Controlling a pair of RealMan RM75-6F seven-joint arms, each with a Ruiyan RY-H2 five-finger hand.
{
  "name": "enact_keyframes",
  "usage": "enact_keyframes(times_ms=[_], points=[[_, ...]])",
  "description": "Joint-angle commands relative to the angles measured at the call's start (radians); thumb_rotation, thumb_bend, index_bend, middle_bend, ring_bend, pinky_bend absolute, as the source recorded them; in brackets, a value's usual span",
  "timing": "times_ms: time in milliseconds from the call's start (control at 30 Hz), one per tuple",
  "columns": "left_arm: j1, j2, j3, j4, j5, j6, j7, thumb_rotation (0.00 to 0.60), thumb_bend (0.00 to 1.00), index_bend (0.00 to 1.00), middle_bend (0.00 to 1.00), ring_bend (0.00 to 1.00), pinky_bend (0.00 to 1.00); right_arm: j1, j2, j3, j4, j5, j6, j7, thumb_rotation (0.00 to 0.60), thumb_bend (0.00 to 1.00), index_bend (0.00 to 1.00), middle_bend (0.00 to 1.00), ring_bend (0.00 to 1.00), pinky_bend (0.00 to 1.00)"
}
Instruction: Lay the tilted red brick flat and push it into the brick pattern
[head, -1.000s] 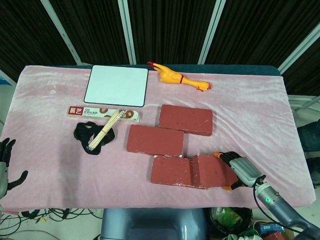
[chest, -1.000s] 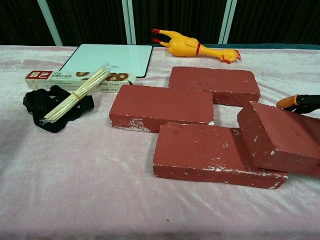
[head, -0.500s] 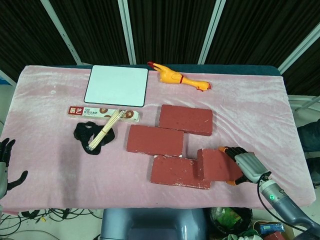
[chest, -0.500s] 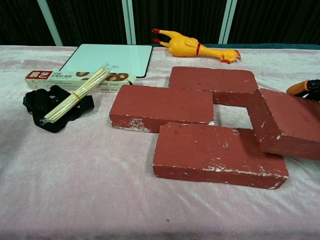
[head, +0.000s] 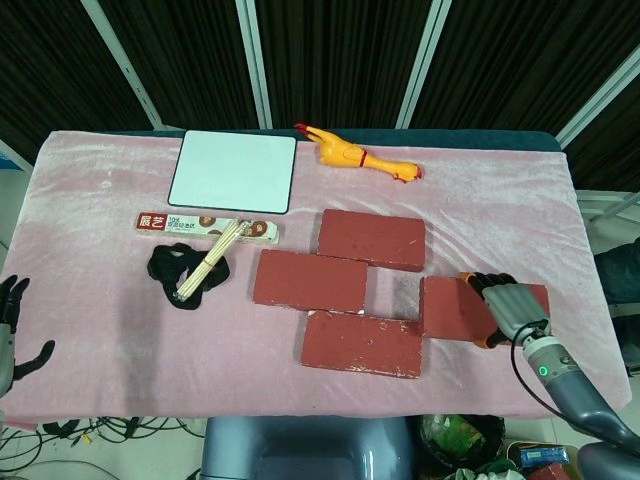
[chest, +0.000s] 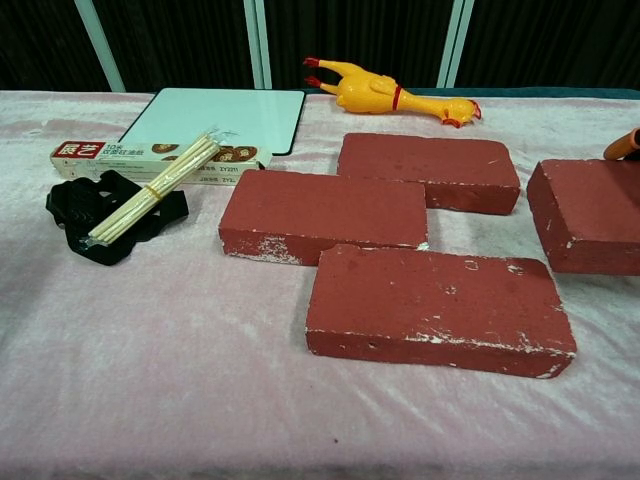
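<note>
Robot lab test bench, pink cloth-covered table (head: 100, 330), black curtain backdrop (head: 340, 60), loose cables (head: 90, 430) underneath

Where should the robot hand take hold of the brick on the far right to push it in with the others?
Hold the loose brick at its right end, coming from the right, where the right robot hand already holds it. It is held up off the table with a gap to the middle brick on its left, so a leftward push probably closes it.
</note>
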Motion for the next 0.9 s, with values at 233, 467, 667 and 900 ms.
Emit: enact_keyframes(times_ms=[233, 467, 667, 900], points=[[0.000, -0.002, -0.003, 0.004, 0.004, 0.005, -0.009, 0.600, 0.25, 0.08, 0.02, 0.00, 0.00, 0.173, -0.106, 0.033, -0.091, 0.460, 0.126, -0.368, 0.600, 0.16, 0.39, 0.36, 0.28, 0.14], [0.001, -0.001, -0.005, 0.005, 0.001, 0.005, -0.010, 0.600, 0.25, 0.08, 0.02, 0.00, 0.00, 0.223, -0.138, 0.072, -0.094, 0.616, 0.155, -0.395, 0.600, 0.16, 0.39, 0.36, 0.28, 0.14], [0.001, -0.001, -0.005, 0.004, -0.001, 0.005, -0.008, 0.600, 0.25, 0.08, 0.02, 0.00, 0.00, 0.247, -0.156, 0.078, -0.086, 0.673, 0.170, -0.414, 0.600, 0.16, 0.39, 0.36, 0.28, 0.14], [0.001, 0.000, -0.007, 0.003, -0.005, 0.005, -0.008, 0.600, 0.25, 0.08, 0.02, 0.00, 0.00, 0.259, -0.156, 0.083, -0.091, 0.694, 0.161, -0.409, 0.600, 0.17, 0.40, 0.37, 0.28, 0.14]])
